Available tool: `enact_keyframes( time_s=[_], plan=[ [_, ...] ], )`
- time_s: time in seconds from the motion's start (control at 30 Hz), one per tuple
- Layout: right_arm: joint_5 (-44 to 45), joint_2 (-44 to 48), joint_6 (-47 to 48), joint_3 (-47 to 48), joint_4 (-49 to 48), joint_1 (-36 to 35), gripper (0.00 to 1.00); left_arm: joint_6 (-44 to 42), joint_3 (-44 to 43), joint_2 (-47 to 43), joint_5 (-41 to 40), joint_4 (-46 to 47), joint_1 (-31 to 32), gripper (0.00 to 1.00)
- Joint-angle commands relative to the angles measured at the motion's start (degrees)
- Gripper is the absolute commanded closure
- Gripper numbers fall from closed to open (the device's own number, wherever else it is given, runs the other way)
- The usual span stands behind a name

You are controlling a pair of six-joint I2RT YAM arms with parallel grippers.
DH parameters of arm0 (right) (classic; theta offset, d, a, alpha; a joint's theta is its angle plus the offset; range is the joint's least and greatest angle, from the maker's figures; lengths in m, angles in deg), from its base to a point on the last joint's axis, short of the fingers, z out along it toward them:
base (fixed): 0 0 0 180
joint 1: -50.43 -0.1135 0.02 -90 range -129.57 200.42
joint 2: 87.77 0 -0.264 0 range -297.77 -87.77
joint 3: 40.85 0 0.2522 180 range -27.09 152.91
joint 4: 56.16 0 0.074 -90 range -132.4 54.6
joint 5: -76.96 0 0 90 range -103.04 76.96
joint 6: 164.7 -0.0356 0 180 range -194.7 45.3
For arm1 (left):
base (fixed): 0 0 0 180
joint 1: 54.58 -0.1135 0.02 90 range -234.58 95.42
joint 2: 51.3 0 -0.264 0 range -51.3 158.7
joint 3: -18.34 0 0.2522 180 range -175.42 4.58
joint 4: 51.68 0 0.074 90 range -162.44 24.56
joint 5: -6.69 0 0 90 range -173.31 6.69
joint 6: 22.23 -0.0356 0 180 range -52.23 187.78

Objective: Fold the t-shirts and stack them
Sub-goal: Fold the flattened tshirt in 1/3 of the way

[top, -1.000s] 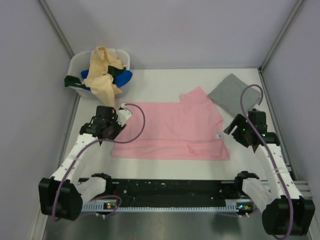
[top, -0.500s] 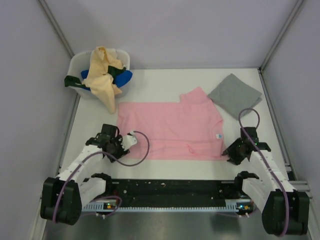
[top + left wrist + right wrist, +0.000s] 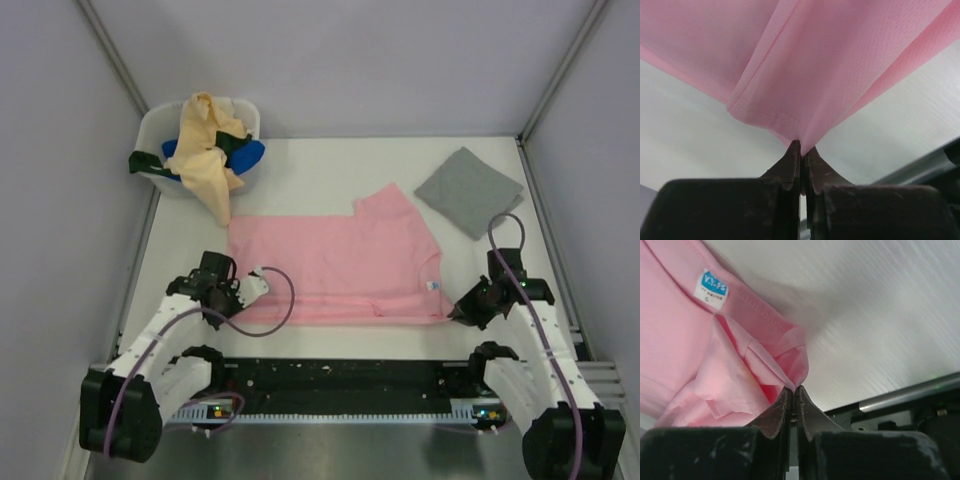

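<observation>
A light pink t-shirt (image 3: 335, 265) lies spread across the middle of the table. My left gripper (image 3: 243, 296) is shut on its near left corner, and the pink cloth (image 3: 805, 75) fans out from the pinched jaws (image 3: 801, 146). My right gripper (image 3: 455, 312) is shut on the near right corner by the collar, where bunched pink cloth (image 3: 740, 375) with a blue label (image 3: 714, 288) meets the jaws (image 3: 793, 389). A folded grey t-shirt (image 3: 469, 190) rests at the back right. Pale yellow (image 3: 208, 150), blue (image 3: 250, 152) and dark green (image 3: 148, 162) t-shirts hang out of the tub.
The white plastic tub (image 3: 160, 125) stands in the back left corner. Grey walls close in the table on three sides. A black rail (image 3: 340, 375) with the arm bases runs along the near edge.
Both grippers came down to the shirt's near corners and closed on them. The pink shirt's near edge has shifted and lifted slightly.
</observation>
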Motion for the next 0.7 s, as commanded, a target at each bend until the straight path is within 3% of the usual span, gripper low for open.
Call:
enact_keyframes(
  time_s=[0.0,0.13,0.17,0.23,0.3,0.33,0.37,0.4,0.47,0.5,0.53,0.6,0.67],
  plan=[
    [0.4,7.7,-3.0,4.3,17.1,0.6,1.00,2.2,-1.4,-2.8,-6.0,-13.6,-0.1,1.00],
    [-0.3,12.1,-5.4,6.8,24.0,0.6,1.00,2.2,-2.5,-2.7,-8.3,-16.5,-0.1,0.98],
    [-0.2,12.0,-5.9,7.9,24.8,0.6,1.00,1.9,-3.4,-2.5,-8.1,-17.9,-0.1,0.93],
    [0.5,11.4,-5.7,9.1,25.4,0.6,1.00,0.7,-6.0,-2.1,-5.3,-21.3,-0.1,0.73],
    [1.3,10.7,-5.6,10.0,25.3,0.6,0.77,-1.0,-8.7,-1.8,0.1,-24.3,-0.1,0.51],
    [1.6,10.0,-5.5,10.7,25.0,0.6,0.48,-1.4,-10.0,-1.8,0.7,-24.5,-0.1,0.49],
    [1.7,9.6,-5.3,11.7,24.2,0.6,0.31,-1.6,-10.9,-1.7,0.9,-23.9,-0.1,0.42],
    [1.4,9.1,-4.7,12.9,22.9,0.6,0.21,-1.3,-12.1,-1.4,0.6,-23.0,-0.2,0.39],
    [-1.1,8.0,-2.2,15.5,16.3,0.6,0.16,0.5,-14.4,0.2,-0.2,-18.9,-0.4,0.32],
    [-3.1,7.4,-0.8,16.3,11.5,0.6,0.04,1.5,-15.8,1.2,-0.3,-16.5,-0.8,0.30],
    [-5.5,6.6,0.7,17.0,5.4,0.5,0.01,3.1,-17.1,2.7,-0.3,-13.4,-1.2,0.29],
    [-7.9,3.3,4.7,18.5,-6.1,0.1,0.02,7.0,-20.4,6.9,0.1,-7.5,-2.4,0.31],
    [-5.6,-3.0,11.4,21.8,-13.2,-1.2,0.06,11.1,-25.0,12.2,1.9,-3.0,-4.8,0.39]
  ],
)
